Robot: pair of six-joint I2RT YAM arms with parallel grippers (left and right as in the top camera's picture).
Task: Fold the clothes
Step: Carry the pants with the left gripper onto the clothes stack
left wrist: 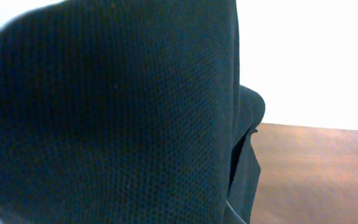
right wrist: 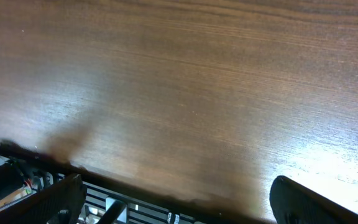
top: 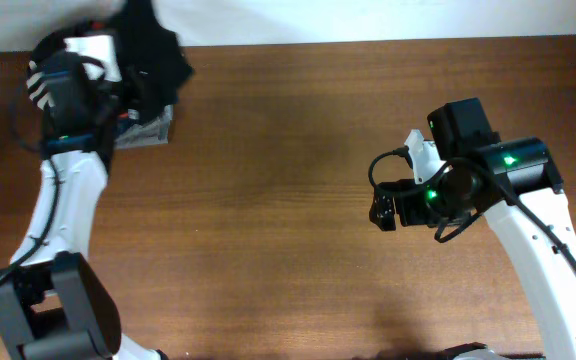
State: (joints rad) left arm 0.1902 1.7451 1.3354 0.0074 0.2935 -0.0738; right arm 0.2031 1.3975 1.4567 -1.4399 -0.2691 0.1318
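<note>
Brown wooden table [top: 288, 150], white wall [top: 368, 18] at 12 o'clock. At 10 o'clock, the bunched black garment [top: 156, 45] is held in the left gripper [top: 128, 95], its fingers nearly closed. A grey folded cloth [top: 150, 130] lies beside. Right gripper [top: 383, 210], 3 o'clock, fingers [right wrist: 42, 199] spread.

Overhead straight down; left wrist close on clothes [left wrist: 104, 112], right on table [right wrist: 179, 74].

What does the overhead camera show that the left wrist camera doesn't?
Only overhead: the left arm reaching to the far corner of the table, the right gripper hanging over bare wood, and a grey item next to the black garment. Only left wrist: the garment's fine knit weave up close, filling most of the frame. Both: the black garment and the brown wooden table.
</note>
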